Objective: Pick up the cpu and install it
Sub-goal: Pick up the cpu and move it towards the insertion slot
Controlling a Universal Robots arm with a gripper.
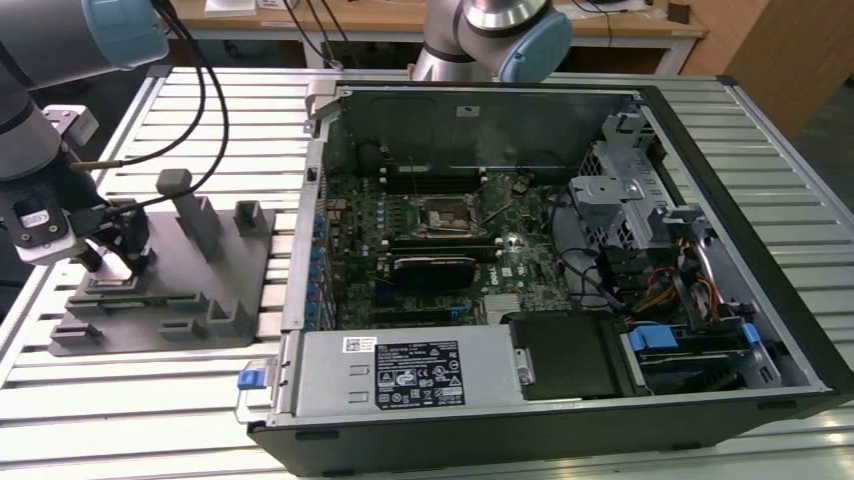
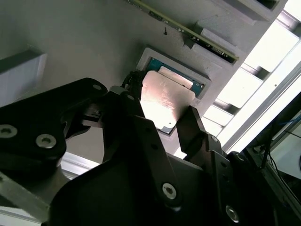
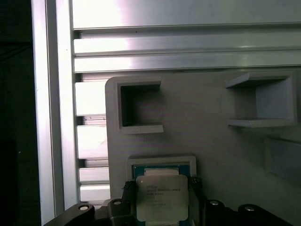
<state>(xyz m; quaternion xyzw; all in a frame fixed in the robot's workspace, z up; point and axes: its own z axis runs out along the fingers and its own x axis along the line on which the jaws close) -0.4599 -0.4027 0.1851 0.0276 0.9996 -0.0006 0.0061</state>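
We see the hand clenched on the cpu at two opposite edges. The cpu lies in a square recess of the grey fixture block on the table.

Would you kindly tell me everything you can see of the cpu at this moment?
The cpu is a small flat square chip, pale silvery metal on top with faint print, a blue-green board edging it. It lies flat in a shallow square pocket of the grey block on the slatted table. The pincer straddles two opposite sides; contact cannot be told.
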